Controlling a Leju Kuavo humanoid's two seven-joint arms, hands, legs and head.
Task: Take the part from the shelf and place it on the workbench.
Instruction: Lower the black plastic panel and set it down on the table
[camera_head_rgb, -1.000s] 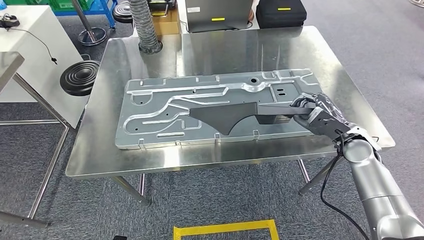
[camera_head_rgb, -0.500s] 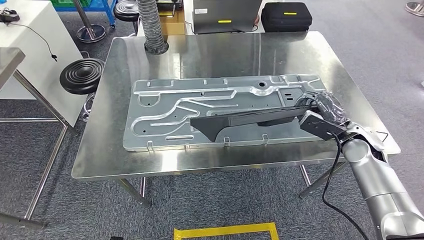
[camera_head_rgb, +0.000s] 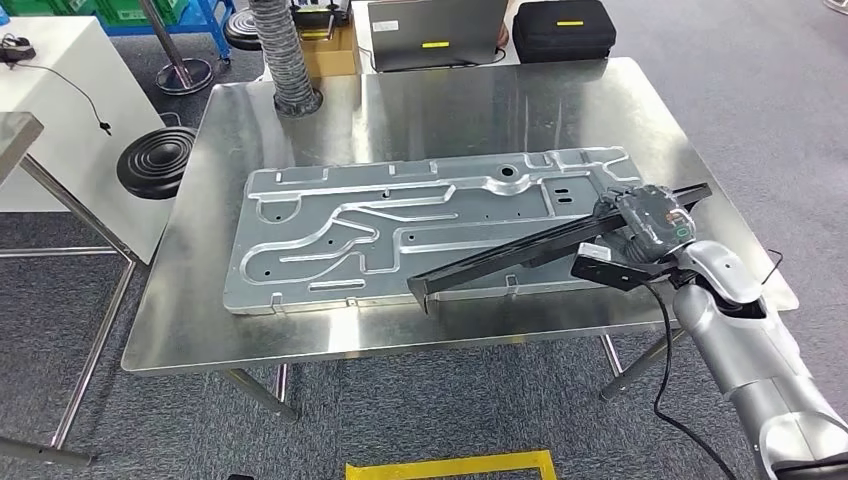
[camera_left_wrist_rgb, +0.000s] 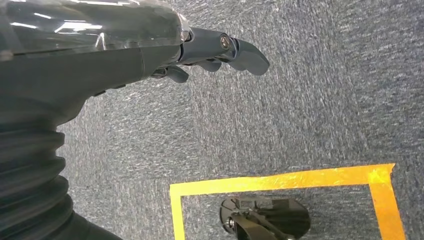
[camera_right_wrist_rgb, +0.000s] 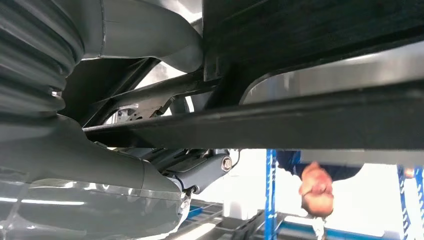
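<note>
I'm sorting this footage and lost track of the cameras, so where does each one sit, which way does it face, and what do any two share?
Head view: high on the body, looking down at the workbench; shows the right hand gripping the black part over the metal panel.
Left wrist view: behind the hanging left hand, facing carpet and yellow tape.
Right wrist view: behind the right hand, facing up past the part.
Head and right wrist views share the part and right hand.

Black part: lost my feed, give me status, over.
Right hand grips black part, tilted over stamped metal panel on workbench. Left hand hangs empty. Nothing blocking.
</note>
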